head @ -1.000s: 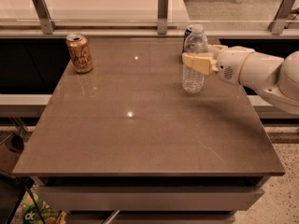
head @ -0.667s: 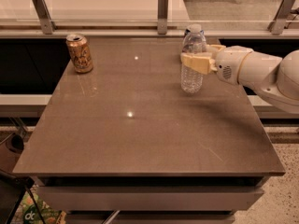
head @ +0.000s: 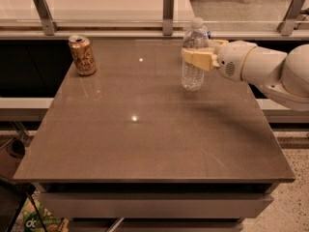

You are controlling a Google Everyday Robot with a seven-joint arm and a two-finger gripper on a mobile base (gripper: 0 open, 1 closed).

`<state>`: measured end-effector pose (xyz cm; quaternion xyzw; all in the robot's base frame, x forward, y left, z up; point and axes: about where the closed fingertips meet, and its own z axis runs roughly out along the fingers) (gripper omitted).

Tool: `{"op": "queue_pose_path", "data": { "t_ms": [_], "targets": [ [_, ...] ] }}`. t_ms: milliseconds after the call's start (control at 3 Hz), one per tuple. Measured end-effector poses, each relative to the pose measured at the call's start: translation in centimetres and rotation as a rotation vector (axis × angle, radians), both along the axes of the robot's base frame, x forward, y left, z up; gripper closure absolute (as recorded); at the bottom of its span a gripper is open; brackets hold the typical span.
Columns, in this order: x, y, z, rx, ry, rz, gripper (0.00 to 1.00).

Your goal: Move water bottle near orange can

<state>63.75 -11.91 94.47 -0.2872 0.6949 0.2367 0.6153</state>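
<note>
The water bottle (head: 193, 76) is clear ribbed plastic with a white cap. It stands upright at the back right of the brown table (head: 145, 144), its base just above or on the surface. My gripper (head: 197, 58) reaches in from the right and is shut on the bottle's middle, one cream finger across its front. The orange can (head: 82, 55) stands upright at the table's back left corner, well to the left of the bottle.
A ledge with metal posts (head: 168, 12) and glass panels runs behind the table. The table's front edge (head: 154, 180) and right edge drop off to the floor. Dark clutter (head: 19, 211) sits on the floor at lower left.
The gripper and the bottle have shifted slightly left and a little upward. The orange can has not moved.
</note>
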Motion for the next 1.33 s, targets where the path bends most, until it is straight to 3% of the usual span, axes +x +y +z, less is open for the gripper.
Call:
{"op": "queue_pose_path", "data": {
  "t_ms": [333,1333],
  "targets": [
    [1.2,2.2,3.2,0.003,-0.045,0.017,1.0],
    [4.5,11.2,6.5,0.07,-0.055,0.105,1.0]
  ]
}}
